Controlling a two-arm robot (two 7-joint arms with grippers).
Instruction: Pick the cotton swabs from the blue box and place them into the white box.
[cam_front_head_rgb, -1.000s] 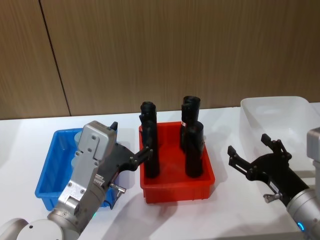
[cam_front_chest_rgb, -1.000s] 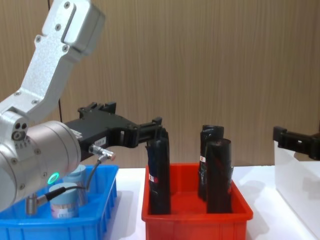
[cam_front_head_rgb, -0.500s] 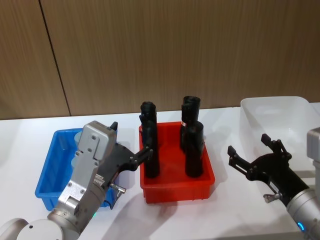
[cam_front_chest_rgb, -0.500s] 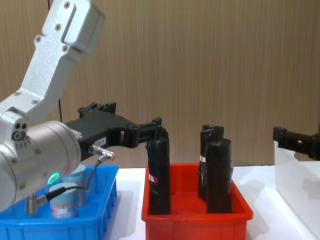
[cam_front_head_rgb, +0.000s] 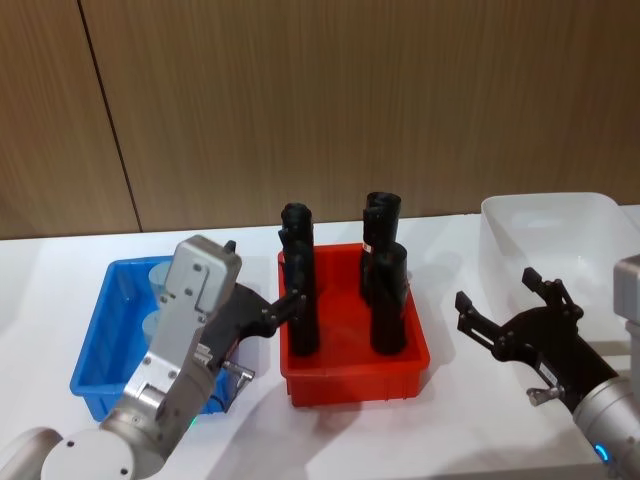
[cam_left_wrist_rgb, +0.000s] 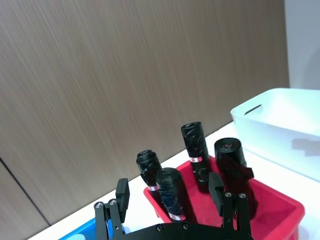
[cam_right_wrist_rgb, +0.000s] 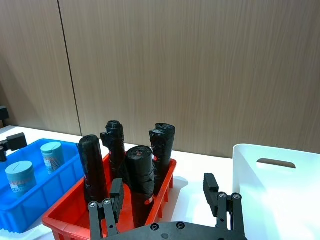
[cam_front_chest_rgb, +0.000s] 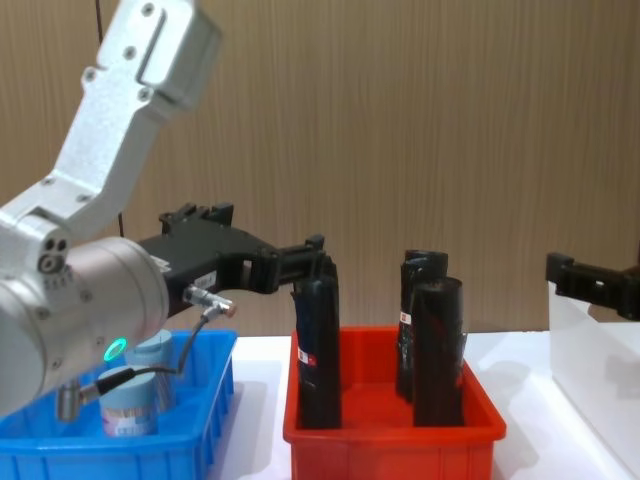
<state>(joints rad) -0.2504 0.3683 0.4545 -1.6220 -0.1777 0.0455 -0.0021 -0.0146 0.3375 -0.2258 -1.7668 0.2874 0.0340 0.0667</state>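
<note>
Nearest to the robot, the left gripper (cam_left_wrist_rgb: 169, 189) hangs above the right side of the blue box (cam_front_head_rgb: 92, 352), a shallow rectangular bin of bright blue plastic. Its two black fingers are spread wide apart and there is nothing between them. One fingertip comes close to the front left roll in the bin beside it; whether it touches the roll, I cannot tell.

The right gripper (cam_front_head_rgb: 497, 290) hovers over the white table (cam_front_head_rgb: 450, 430), between the red bin and the white box. Its fingers are also spread wide and it carries nothing.

The cotton swabs (cam_right_wrist_rgb: 21, 175), two small clear plastic jars with pale blue round lids, stand upright inside the blue box, one behind the other.

In the middle is the red bin (cam_front_head_rgb: 350, 385), a shallow rectangular box of red plastic, with four tall black rolls (cam_front_head_rgb: 388, 312) standing upright in it.

To the right, a little farther back, the white box (cam_right_wrist_rgb: 260, 167) of translucent white plastic sits on the table, with an oval handle cutout in its wall.

Behind all of this is a brown wooden wall (cam_front_head_rgb: 350, 100).
</note>
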